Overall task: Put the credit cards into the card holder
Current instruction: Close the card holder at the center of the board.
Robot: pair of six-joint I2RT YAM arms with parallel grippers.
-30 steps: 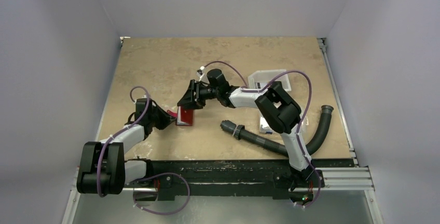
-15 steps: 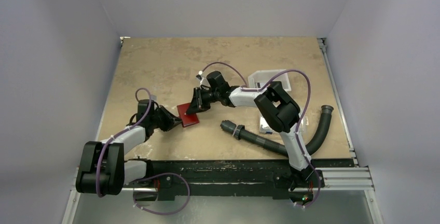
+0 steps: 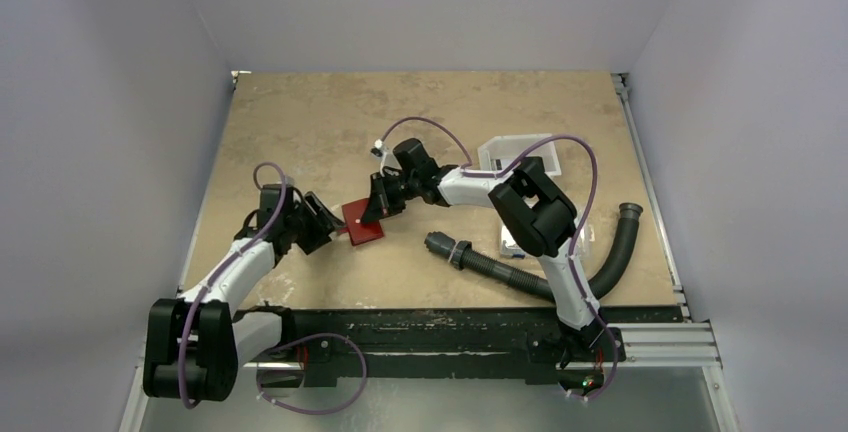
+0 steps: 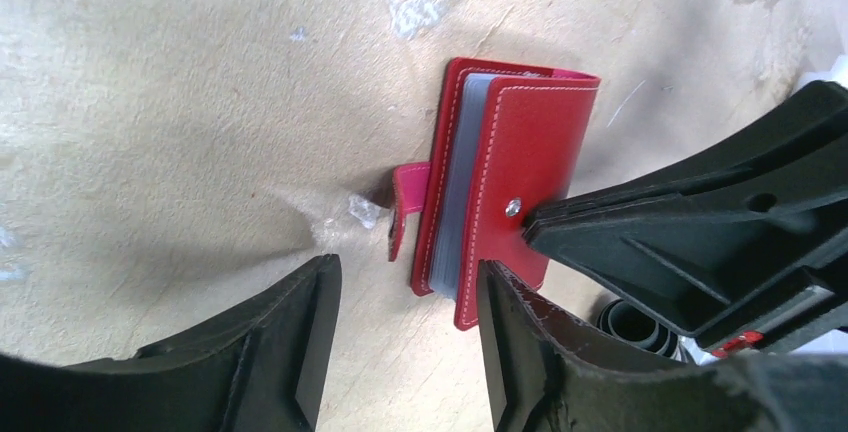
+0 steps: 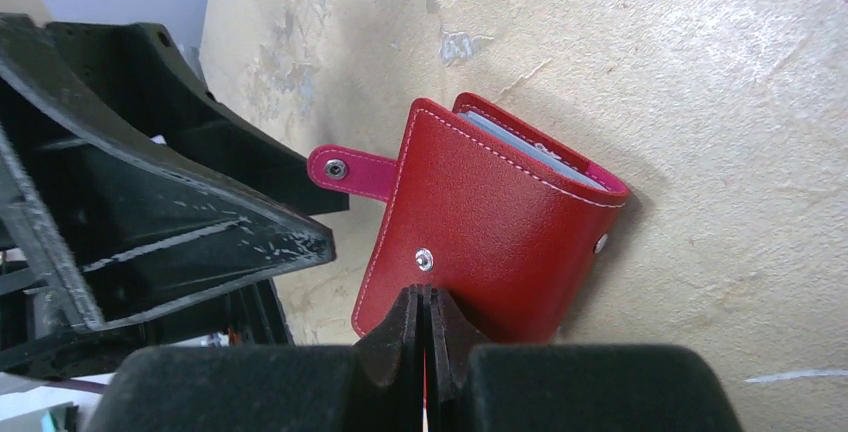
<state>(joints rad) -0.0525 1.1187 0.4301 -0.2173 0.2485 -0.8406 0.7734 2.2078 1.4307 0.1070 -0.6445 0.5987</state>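
The red card holder (image 3: 363, 222) lies folded on the table, its closing tab (image 4: 408, 202) hanging loose on the left side. Pale grey-blue edges of the plastic sleeves (image 4: 465, 172) show between its covers; their faces are hidden. My left gripper (image 4: 405, 282) stands open just left of the holder, its right finger beside the cover's corner, nothing between the jaws. My right gripper (image 5: 425, 297) is shut, its joined tips resting on the top cover (image 5: 500, 232) right by the metal snap. Both grippers, left (image 3: 326, 220) and right (image 3: 378, 204), flank the holder from above.
A black corrugated hose (image 3: 520, 272) lies at the near right. A white tray (image 3: 520, 150) stands behind the right arm, and a clear box (image 3: 512, 242) is partly hidden under it. The table's left edge is close to the left arm.
The left gripper has opened, let go of the holder and drawn back left. The right gripper has shut and come down on the cover. The holder now lies flat and folded.
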